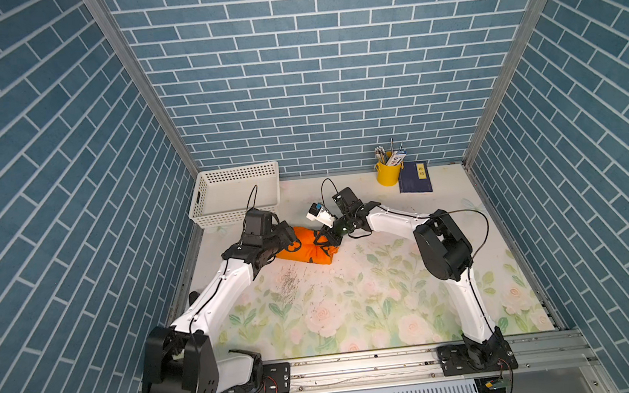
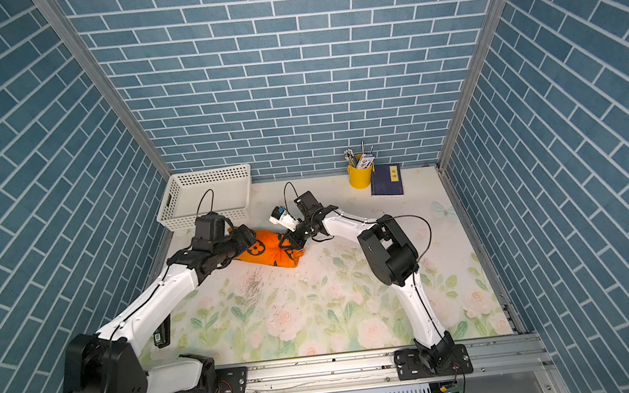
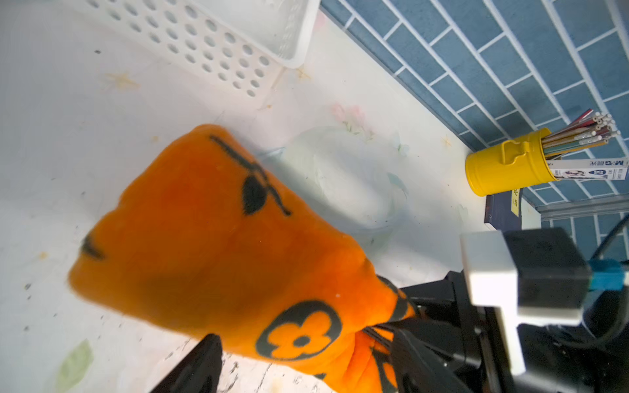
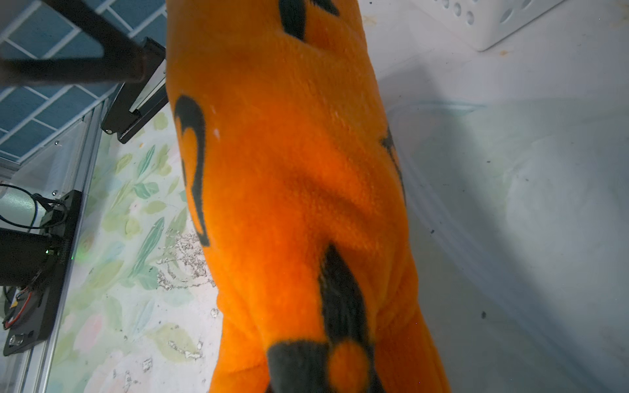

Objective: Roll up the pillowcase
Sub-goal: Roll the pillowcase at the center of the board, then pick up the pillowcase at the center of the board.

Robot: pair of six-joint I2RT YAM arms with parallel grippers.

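Top views: elbows out, R tool (image 1: pixel 324 240) clenched on pillowcase (image 1: pixel 306 252) roll, L tool (image 1: pixel 294 243) grip unclear.

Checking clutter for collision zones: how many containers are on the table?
2. White perforated basket in the far left corner; yellow pencil cup at the back wall, beside a dark blue book. None seems hidden.

The rolled-up orange pillowcase (image 2: pixel 271 252) lies on the floral table (image 2: pixel 349 210), near the white basket (image 2: pixel 208 175). 2 arms meet it: the left gripper (image 2: pixel 248 243) at one end, the right gripper (image 2: pixel 291 245) apparently pinching the other.
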